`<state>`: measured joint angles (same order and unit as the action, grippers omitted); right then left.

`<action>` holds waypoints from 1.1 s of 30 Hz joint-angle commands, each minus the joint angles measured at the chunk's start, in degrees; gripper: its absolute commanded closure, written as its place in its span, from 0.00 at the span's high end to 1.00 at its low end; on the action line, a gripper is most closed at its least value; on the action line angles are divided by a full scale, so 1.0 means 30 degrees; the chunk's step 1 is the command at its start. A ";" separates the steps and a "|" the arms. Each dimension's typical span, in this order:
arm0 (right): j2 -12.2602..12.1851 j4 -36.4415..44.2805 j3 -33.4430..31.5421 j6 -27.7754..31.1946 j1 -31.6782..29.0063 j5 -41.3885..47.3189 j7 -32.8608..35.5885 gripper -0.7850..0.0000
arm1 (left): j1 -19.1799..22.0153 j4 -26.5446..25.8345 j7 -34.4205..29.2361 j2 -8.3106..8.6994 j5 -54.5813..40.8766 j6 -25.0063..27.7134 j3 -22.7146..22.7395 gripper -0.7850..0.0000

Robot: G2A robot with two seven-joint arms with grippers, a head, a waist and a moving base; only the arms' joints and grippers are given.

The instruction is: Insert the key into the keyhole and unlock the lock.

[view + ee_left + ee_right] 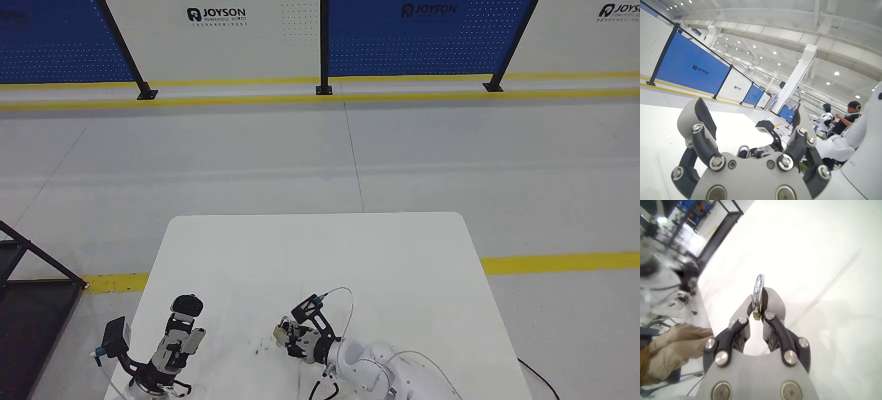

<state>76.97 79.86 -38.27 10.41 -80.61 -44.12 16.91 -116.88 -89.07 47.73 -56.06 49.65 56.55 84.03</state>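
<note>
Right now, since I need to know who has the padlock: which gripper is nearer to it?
Right. The right gripper is shut on the padlock; the left gripper is open and empty, well apart from it to the side.

Lock (758,285) body largely hidden between fingers (776,306) of right gripper (759,294).

White table (400,255); blue fence panels (420,38) behind; yellow floor stripe (560,263).
</note>
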 commanded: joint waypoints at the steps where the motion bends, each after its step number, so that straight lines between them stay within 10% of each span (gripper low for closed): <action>1: 0.0222 -0.0481 0.0355 -0.0305 0.0369 0.0140 -0.0138 0.00 | 0.0000 -0.0002 -0.0002 0.0000 -0.0001 0.0002 0.0001 1.00; 2: 0.0327 -0.0691 0.0526 -0.0392 0.0519 0.0179 -0.0240 0.00 | 0.0000 -0.0002 -0.0002 0.0000 -0.0001 0.0002 0.0001 1.00; 4: 0.0498 -0.1060 0.0821 -0.0523 0.0776 0.0131 -0.0353 0.35 | 0.0000 -0.0002 -0.0002 0.0000 -0.0001 0.0002 0.0001 1.00; 9: 0.0755 -0.1611 0.1196 -0.0890 0.1170 -0.0303 -0.0760 0.60 | 0.0000 -0.0002 -0.0002 0.0000 -0.0001 0.0002 0.0001 1.00; 13: 0.0831 -0.1830 0.1369 -0.1121 0.1232 -0.1066 -0.1236 0.98 | 0.0000 -0.0002 -0.0002 0.0000 -0.0001 0.0002 0.0001 1.00; 33: -0.0991 0.2285 -0.1779 0.1810 -0.2768 -0.4435 -0.5163 1.00 | 0.0000 -0.0002 -0.0002 0.0000 -0.0001 0.0002 0.0001 1.00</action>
<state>74.60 85.44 -42.32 14.26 -87.52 -56.93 2.86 -116.88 -89.07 47.73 -56.06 49.65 56.55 84.03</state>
